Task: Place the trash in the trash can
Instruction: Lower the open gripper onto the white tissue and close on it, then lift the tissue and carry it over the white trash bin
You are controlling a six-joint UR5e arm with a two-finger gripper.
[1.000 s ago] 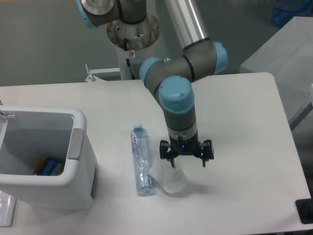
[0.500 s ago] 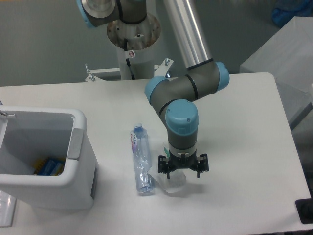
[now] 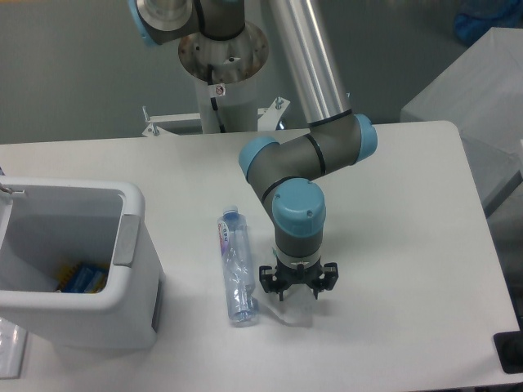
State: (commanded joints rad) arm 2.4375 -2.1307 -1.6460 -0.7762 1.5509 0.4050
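Note:
A crushed clear water bottle [image 3: 234,267] with a blue cap lies on the white table, pointing away from me. Just right of its lower end sits a crumpled clear wrapper [image 3: 292,309], mostly covered by my gripper [image 3: 297,292]. The gripper points straight down onto the wrapper with its black fingers spread at either side of it, open. The white trash can [image 3: 135,269] stands at the left edge of the table with a grey flap on its right rim; something blue and yellow lies inside it.
The arm's base column [image 3: 221,77] rises at the back of the table. A grey surface [image 3: 482,90] stands beyond the table's right edge, and a dark object [image 3: 511,351] sits at the lower right corner.
The gripper has come down and slightly left onto the wrapper, now covering most of it. Bottle and trash can have not moved.

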